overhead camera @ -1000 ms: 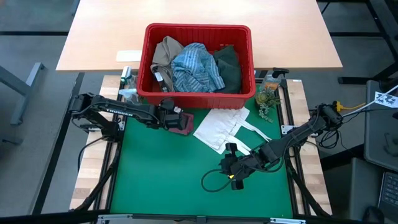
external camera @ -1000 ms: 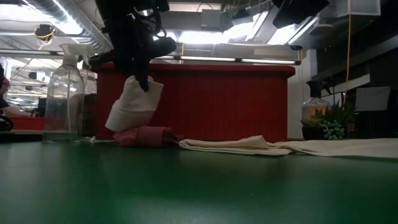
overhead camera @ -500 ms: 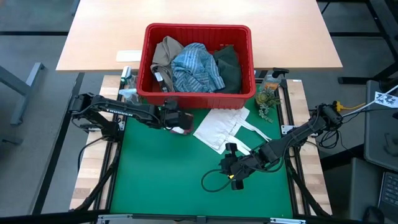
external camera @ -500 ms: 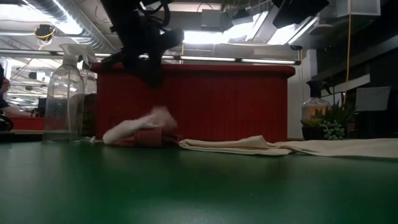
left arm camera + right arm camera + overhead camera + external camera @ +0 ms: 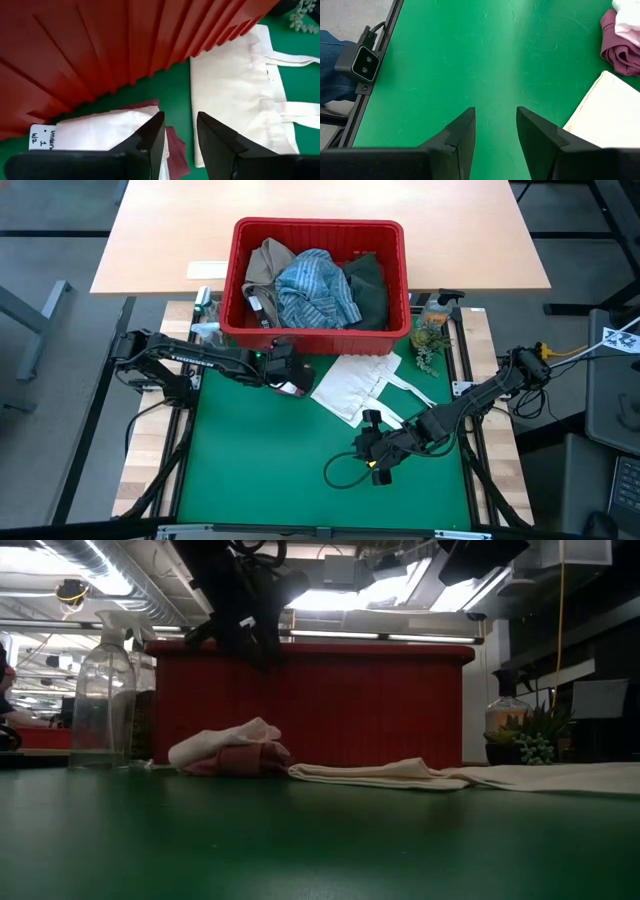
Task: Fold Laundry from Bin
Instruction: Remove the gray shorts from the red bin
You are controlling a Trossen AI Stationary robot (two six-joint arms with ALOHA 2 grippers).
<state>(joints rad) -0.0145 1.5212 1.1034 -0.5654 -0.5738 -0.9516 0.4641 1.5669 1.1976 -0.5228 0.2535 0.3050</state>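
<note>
High view: red bin (image 5: 318, 228) at twelve o'clock holds laundry (image 5: 316, 288); left gripper (image 5: 283, 370) hovers empty, fingers parted, over white cloth (image 5: 296, 387).

Low view: white cloth lies atop maroon cloth (image 5: 235, 760).

Right wrist view: right gripper (image 5: 495, 131) open, holding nothing, over green mat (image 5: 470, 60).

A green-covered table (image 5: 260, 460) is carrying a large red slotted plastic crate (image 5: 318, 330) at twelve o'clock. Just below it, a small white cloth (image 5: 225, 736) is lying on a small maroon cloth (image 5: 240, 760), with a flat white tote bag (image 5: 352, 385) sitting at their three o'clock.
</note>
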